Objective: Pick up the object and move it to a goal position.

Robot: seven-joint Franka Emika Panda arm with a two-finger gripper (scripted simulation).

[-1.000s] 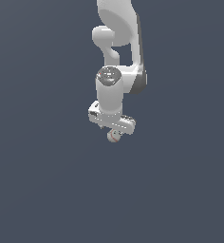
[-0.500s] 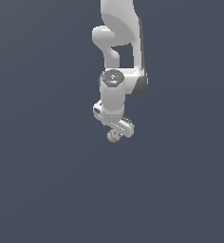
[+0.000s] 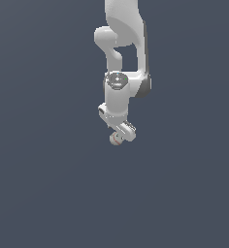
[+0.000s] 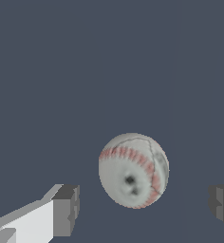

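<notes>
The object, a small white ball with red seam lines [image 4: 133, 171], lies between my gripper's [image 4: 143, 203] two dark fingertips [image 4: 66, 209] in the wrist view. There is a visible gap on each side of it, and the jaws stand open around it without touching. In the exterior view the ball [image 3: 116, 139] shows just under the gripper [image 3: 118, 134], at the lower end of the white arm, which reaches down from the top of the picture. Whether the ball rests on the surface cannot be told.
A plain dark blue-grey ground [image 3: 48, 184] fills both views. The arm's round grey-topped joint [image 3: 117, 80] stands above the hand.
The hand has turned about its own axis and shifted slightly toward the exterior view's right. The ball stays just beneath it, at about the same height in the picture as a second ago.
</notes>
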